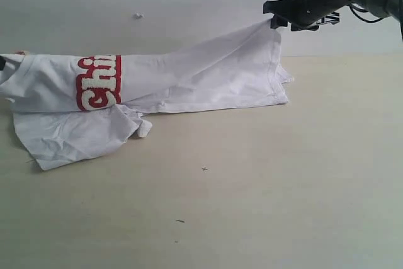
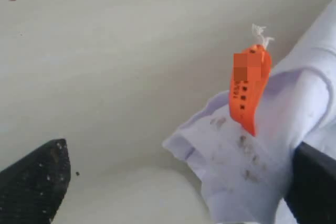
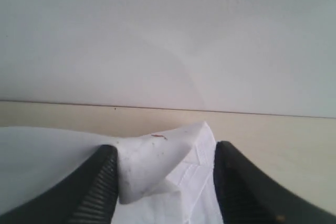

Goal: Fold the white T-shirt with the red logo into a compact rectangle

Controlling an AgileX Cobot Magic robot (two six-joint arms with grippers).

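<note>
Right pincer (image 3: 165, 153): jaws stand partly apart. The raised hem corner of the white T-shirt (image 1: 208, 77) sits between them, resting against one of my fingers (image 3: 100, 182) and clear of the other. I find no clamp on the cloth. The jaws are opening, so this is a grasp being let go.

Left pincer (image 2: 181, 148): jaws at full spread, holding nothing. The collar end with its orange tag (image 2: 249, 85) lies between the fingers and touches only one.

Garment: it lies as a long narrow band across the table (image 1: 252, 187), collar to the left and hem to the right. The hem corner is drawn up off the surface to my right pincer. The red logo (image 1: 99, 83) shows only in part, wrapped over a fold near the collar end. One sleeve spills out from the band toward the near side.

Finding: I judge the lengthwise fold largely done and the crosswise fold in hand.

Next move requires a firm bite on the hem corner, taking every layer, and then a level carry toward the collar. The collar end must be pinned, and the loose sleeve needs tucking in.
</note>
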